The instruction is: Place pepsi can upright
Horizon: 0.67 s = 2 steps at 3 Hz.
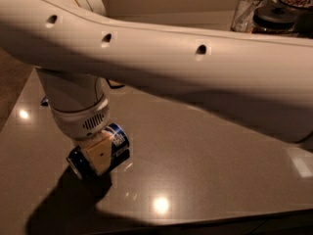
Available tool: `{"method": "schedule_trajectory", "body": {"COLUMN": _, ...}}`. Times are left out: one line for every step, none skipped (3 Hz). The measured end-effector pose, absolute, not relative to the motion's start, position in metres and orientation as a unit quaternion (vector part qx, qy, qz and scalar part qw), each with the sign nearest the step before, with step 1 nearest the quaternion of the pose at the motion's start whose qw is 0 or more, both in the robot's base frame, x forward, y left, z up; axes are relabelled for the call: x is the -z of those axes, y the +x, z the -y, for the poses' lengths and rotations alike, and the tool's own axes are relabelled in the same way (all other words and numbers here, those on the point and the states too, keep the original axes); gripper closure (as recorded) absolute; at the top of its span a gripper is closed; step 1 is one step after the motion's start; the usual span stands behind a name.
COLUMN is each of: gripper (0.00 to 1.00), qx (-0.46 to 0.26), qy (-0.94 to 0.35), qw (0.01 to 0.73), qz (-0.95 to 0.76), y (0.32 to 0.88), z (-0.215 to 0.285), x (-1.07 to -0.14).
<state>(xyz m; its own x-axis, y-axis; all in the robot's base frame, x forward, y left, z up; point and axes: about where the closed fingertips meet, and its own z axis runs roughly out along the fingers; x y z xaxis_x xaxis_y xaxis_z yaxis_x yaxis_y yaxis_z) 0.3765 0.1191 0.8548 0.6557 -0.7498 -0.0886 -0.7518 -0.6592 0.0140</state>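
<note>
The pepsi can (pixel 116 140) is dark blue with a white label patch. It lies tilted on its side at the lower left of the grey countertop (pixel 210 170), low over the surface; I cannot tell if it touches. My gripper (pixel 99 155) hangs from the white arm and is closing on the can. A cream finger (pixel 101 153) crosses the can's middle. The other finger is hidden behind the can.
The thick white arm (pixel 195 58) spans the view from the upper left to the right. A glass cup (pixel 248 9) and dark jars (pixel 276 16) stand at the back right. The counter's front edge runs along the bottom.
</note>
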Motion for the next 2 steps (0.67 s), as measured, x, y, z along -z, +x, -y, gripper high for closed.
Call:
{"method": "schedule_trajectory", "body": {"gripper": 0.95, "qx": -0.095, "qy": -0.887, "qw": 0.034, "qz": -0.45, "y": 0.402, "z": -0.102, "x": -0.873}}
{"method": "schedule_trajectory", "body": {"gripper": 1.0, "qx": -0.181, "qy": -0.837, "qw": 0.101, "qz": -0.507, "y": 0.446, "z": -0.076, "x": -0.911}}
